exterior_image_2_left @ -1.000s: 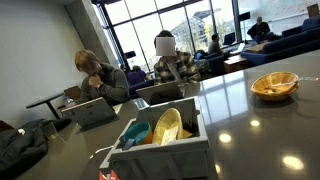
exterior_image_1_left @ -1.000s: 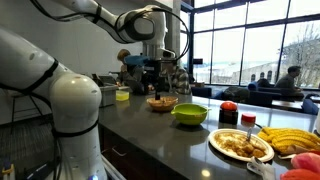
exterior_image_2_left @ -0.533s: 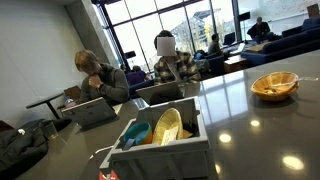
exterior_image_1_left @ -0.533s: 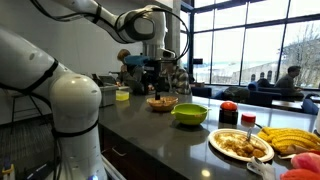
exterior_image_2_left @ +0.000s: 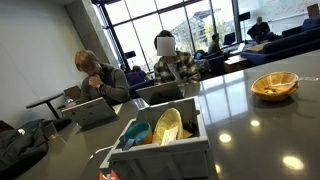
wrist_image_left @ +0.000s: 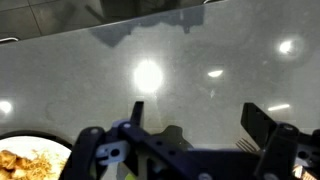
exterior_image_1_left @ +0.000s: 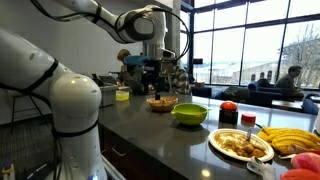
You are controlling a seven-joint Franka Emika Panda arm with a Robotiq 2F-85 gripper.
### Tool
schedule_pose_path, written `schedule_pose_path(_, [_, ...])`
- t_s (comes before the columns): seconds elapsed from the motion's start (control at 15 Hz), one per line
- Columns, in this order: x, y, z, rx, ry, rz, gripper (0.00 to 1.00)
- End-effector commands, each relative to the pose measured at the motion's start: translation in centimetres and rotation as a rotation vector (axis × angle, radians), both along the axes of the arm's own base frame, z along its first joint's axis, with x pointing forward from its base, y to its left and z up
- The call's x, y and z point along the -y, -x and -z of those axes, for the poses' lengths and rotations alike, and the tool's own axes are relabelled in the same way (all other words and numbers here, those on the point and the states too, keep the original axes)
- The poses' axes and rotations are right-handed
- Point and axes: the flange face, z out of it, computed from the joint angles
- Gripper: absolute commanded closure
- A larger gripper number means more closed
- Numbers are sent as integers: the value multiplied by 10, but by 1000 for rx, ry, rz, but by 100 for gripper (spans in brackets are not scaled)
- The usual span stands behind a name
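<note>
1. Wrist view: the gripper (wrist_image_left: 197,125) stands spread, with nothing between its fingers (wrist_image_left: 137,112). Beneath it lies grey desk (wrist_image_left: 200,60) with lamp glare. A plate of food shows only at the lower left corner, off to one side of the jaws and not under them. A pronged shape by the other finger may be a fork, but it is too dark to confirm.
2. In an exterior view, the gripper (exterior_image_1_left: 153,74) hangs above the desk (exterior_image_1_left: 140,125), in front of the food bowl (exterior_image_1_left: 161,102), and clear of it. A green bowl (exterior_image_1_left: 190,114) and a plate (exterior_image_1_left: 240,146) of food stand nearer the camera. Against the frames of a second and half a second ago, neither arm nor bowl has shifted.
3. In an exterior view, the food bowl (exterior_image_2_left: 274,86) sits alone on the desk (exterior_image_2_left: 240,125), well apart from the grey bin (exterior_image_2_left: 160,140) of dishes. The gripper is out of frame. This view is likewise unchanged.
4. Finding: the arm appears paused, the bowl is untouched, and no grasp has begun.
</note>
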Motion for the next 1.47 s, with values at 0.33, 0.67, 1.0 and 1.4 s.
schedule_pose_path(0.33, [15,-4,-6,-6,8,-50,0])
schedule_pose_path(0.67, [12,-27,-34,1,109,-256,0])
schedule_pose_path(1.0, [-35,-53,-58,-6,220,-470,0])
schedule_pose_path(1.4, [-107,-97,-66,-43,269,-620,0])
